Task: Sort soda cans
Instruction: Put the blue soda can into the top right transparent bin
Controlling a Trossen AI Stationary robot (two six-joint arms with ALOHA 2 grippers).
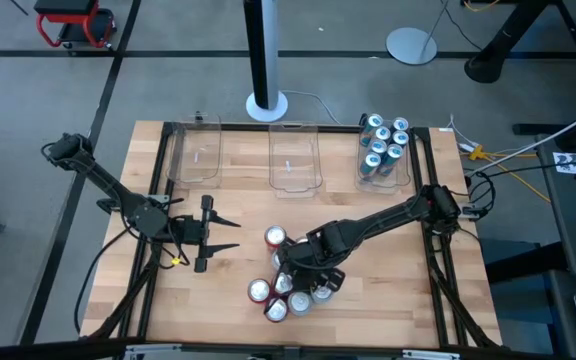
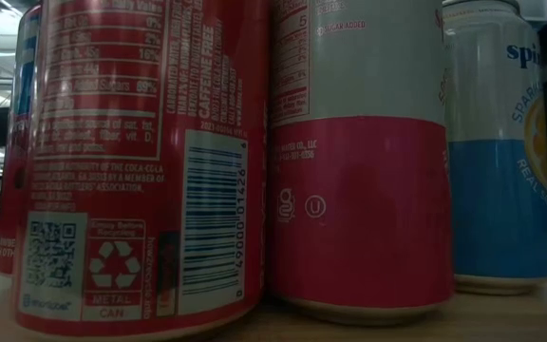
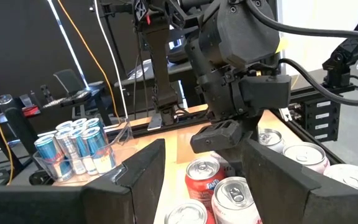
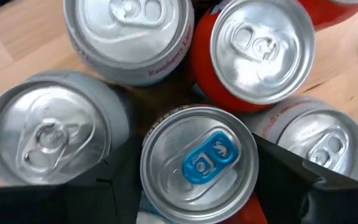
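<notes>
A cluster of soda cans (image 1: pixel 286 288) stands upright on the wooden table near its front edge. Seen close in the low view are a red one (image 2: pixel 131 171), a silver-and-red one (image 2: pixel 359 161) and a silver-and-blue one (image 2: pixel 497 142). My right gripper (image 1: pixel 298 272) reaches down into the cluster, shut on a can with a blue tab (image 4: pixel 199 163). Several teal cans (image 1: pixel 383 145) stand in the far right clear bin (image 1: pixel 408 170). My left gripper (image 1: pixel 230 235) hovers open, level, left of the cluster, holding nothing. My right gripper pinches the blue-tabbed can between its two fingers (image 4: pixel 120 180), one on each opposite side just below the top rim (image 4: pixel 151 186). The fingers come from above, slanting steeply down. The can stands upright among its neighbours, which hide its base.
Two more clear bins, left (image 1: pixel 196 152) and middle (image 1: pixel 296 158), stand at the far edge. A red can (image 1: pixel 275 237) stands at the far end of the cluster. Neighbouring cans (image 4: pixel 48 134) crowd close against the held one. Bare wood lies between the bins and the cluster.
</notes>
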